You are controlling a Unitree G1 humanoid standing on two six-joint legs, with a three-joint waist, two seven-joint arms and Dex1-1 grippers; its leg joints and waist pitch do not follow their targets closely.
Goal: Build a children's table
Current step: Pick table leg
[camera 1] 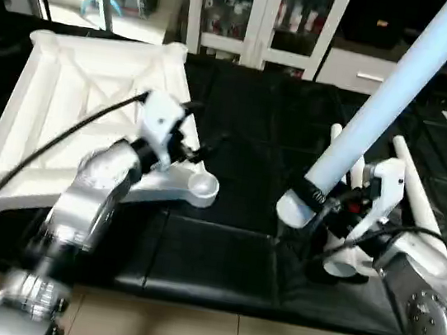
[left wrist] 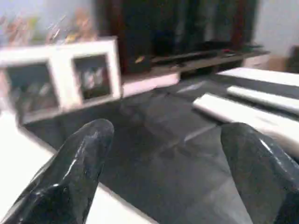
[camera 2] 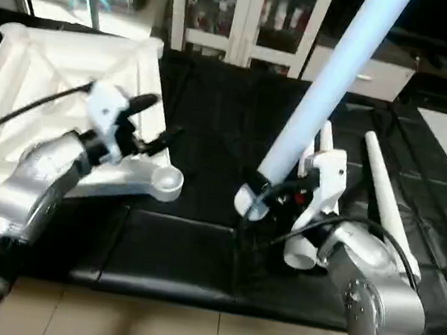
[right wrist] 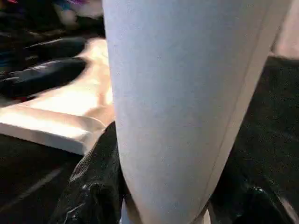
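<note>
On the black mat [camera 1: 219, 258], your upturned tabletop [camera 1: 58, 102] lies at the left, white plastic with an X-ribbed underside and round corner sockets (the nearest one [camera 1: 203, 185] sits just beside your left gripper [camera 1: 199, 135], whose fingers are spread and empty). Your right gripper [camera 1: 327, 200] clamps one smooth tapered leg [camera 1: 392, 95], tilted up and away. Three more legs [camera 1: 412, 190] lie behind it.

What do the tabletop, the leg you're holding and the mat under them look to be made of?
Tabletop: white moulded plastic, probably, going by its ribbed X-braced underside and faint sheen. Held leg: smooth matte white tube, likely plastic too; a faint seam runs along it. Mat: black, slightly glossy panelled sheet, maybe vinyl or foam.
</note>
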